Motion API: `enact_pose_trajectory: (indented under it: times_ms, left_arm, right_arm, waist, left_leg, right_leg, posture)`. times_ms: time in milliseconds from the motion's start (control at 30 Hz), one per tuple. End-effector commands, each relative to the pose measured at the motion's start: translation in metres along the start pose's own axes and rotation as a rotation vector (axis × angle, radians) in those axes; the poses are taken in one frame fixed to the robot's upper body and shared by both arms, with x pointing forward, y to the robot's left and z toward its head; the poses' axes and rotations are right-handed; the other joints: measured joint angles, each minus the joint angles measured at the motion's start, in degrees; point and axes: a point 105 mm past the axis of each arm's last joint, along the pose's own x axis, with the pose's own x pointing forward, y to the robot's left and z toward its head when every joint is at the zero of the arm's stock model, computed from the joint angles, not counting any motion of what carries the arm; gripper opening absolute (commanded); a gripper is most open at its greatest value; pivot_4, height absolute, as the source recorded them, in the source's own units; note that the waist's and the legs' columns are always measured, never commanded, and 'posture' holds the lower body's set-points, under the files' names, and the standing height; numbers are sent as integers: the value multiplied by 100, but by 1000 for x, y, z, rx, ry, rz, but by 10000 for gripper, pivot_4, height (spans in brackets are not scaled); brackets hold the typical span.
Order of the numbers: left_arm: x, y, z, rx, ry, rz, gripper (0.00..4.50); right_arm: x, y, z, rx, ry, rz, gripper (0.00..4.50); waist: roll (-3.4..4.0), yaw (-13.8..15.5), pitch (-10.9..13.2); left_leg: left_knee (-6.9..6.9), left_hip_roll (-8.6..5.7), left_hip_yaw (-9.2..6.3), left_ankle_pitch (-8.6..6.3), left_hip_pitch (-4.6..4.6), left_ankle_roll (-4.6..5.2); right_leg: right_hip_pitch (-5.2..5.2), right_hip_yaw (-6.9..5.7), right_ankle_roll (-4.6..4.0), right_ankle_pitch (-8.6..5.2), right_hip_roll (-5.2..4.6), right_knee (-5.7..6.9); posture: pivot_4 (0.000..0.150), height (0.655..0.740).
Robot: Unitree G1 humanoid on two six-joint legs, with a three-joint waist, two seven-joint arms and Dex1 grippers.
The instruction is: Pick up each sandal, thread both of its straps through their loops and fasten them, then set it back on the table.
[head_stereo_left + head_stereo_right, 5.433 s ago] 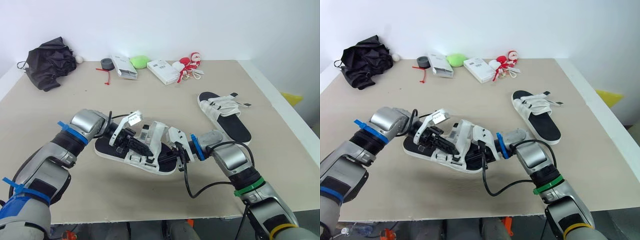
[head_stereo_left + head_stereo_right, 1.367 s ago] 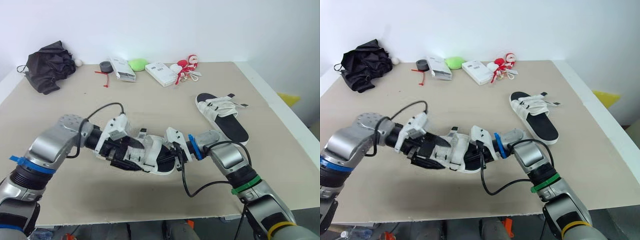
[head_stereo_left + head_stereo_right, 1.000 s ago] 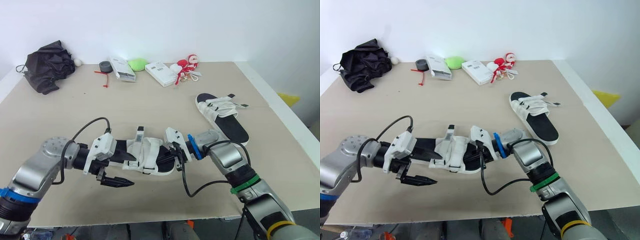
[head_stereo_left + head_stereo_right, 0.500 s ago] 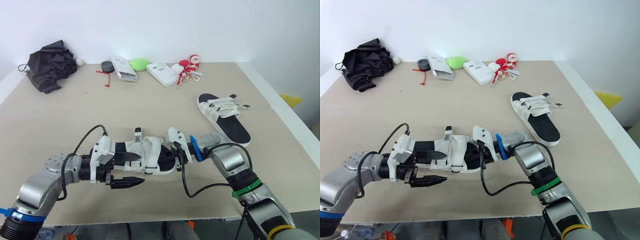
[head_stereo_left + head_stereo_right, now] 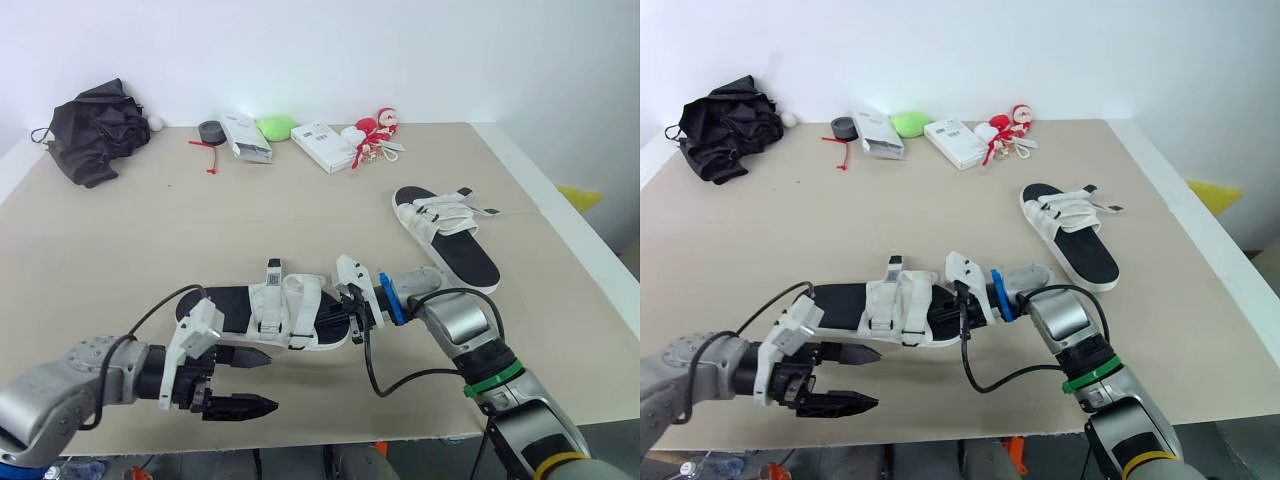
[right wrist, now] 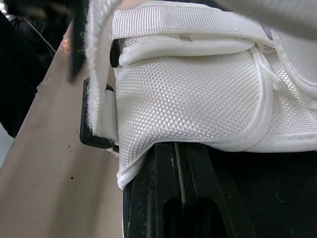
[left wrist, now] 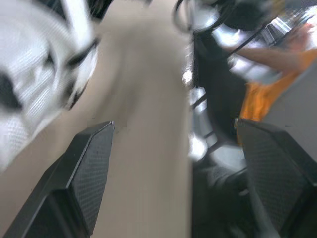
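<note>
- The near sandal [image 5: 285,316] lies flat on the bench [image 5: 120,240], sole down, close to the front edge and about midway along it.
- Its two white straps cross the black footbed, and one strap end [image 5: 272,268] stands up above the rest.
- The right claw [image 5: 343,313] is at the near sandal's right-hand end. In the right wrist view its fingers [image 6: 184,198] sit close together under the white webbing, so it seems to be pinching the sole, though the contact itself is hard to make out.
- The left claw [image 5: 268,379] hovers just in front of the near sandal, at the bench's front edge, spread wide and holding nothing. The left wrist view shows its fingers [image 7: 84,163] well apart.
- The far sandal [image 5: 447,232] rests on the right part of the bench, well apart from both claws, with loose strap ends [image 5: 484,210] pointing to the right.
- Along the back edge lie a black cloth bundle [image 5: 95,125], a tape roll [image 5: 211,129], two white boxes [image 5: 325,145], a green lump [image 5: 277,127] and a red-and-white toy [image 5: 375,128].
</note>
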Motion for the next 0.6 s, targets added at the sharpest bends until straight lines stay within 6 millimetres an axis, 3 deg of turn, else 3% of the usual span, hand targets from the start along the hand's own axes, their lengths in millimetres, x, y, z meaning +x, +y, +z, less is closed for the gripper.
enact_pose_trajectory:
  times_ms: [33,200,433,600]
  left_arm:
    - [9,11,-7,110,5,57,40216]
    - [18,17,0,146,-64,84,40216]
    - [26,8,21,82,-215,22,40216]
    - [27,8,23,54,-221,-1,40216]
  right_arm:
    - [8,7,-32,97,77,10,0]
    - [6,7,-32,100,74,4,0]
    - [5,7,-30,95,66,-3,0]
    - [6,8,-30,95,62,-5,0]
  waist:
    - [0,0,-1]
    - [-2,3,-3]
    - [-3,10,-2]
    - [-3,11,-1]
  left_leg:
    - [0,0,1,0,1,0]
    - [-2,1,1,-1,-1,-2]
    - [2,-4,1,-1,-4,-2]
    - [2,-5,0,-1,-4,-2]
  right_leg:
    - [0,1,-1,-1,0,0]
    - [-1,1,0,-3,1,0]
    - [2,0,5,-2,-4,0]
    - [3,-1,6,-1,-4,0]
  posture:
    - [1500,7400]
    - [1500,7400]
    - [1500,7400]
    - [1500,7400]
